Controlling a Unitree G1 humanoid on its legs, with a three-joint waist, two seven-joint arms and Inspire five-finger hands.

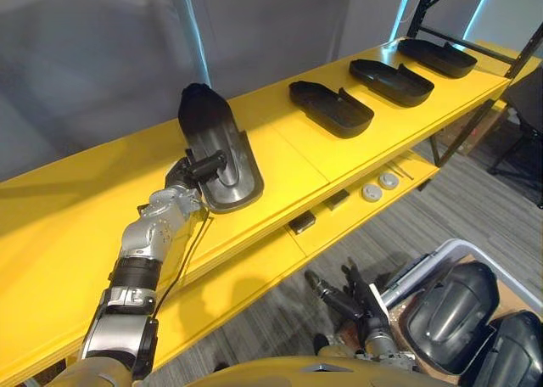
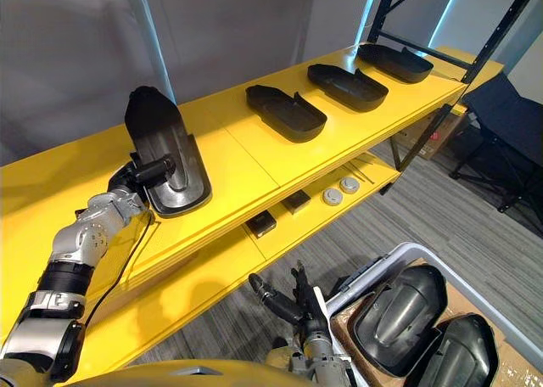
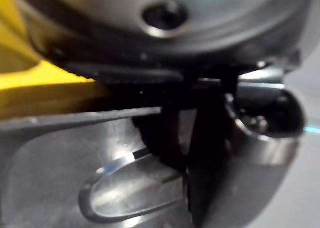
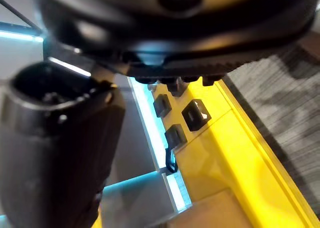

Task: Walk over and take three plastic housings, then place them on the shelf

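Yellow shelf (image 1: 288, 162) holds three housings (image 1: 331, 109) in a row; the left hand (image 1: 191, 179) pinches a fourth housing (image 1: 216, 145), tilted up on it. Below the shelf, the right hand (image 1: 361, 311) hangs with fingers spread by a bin (image 1: 428, 262).

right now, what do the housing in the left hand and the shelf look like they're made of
The housing in the left hand: probably moulded plastic, dark grey and semi-gloss, with soft highlights along its curved inner face. The shelf: flat yellow boards, smooth and slightly shiny, with seams between panels. It looks painted or laminated; the core cannot be told.
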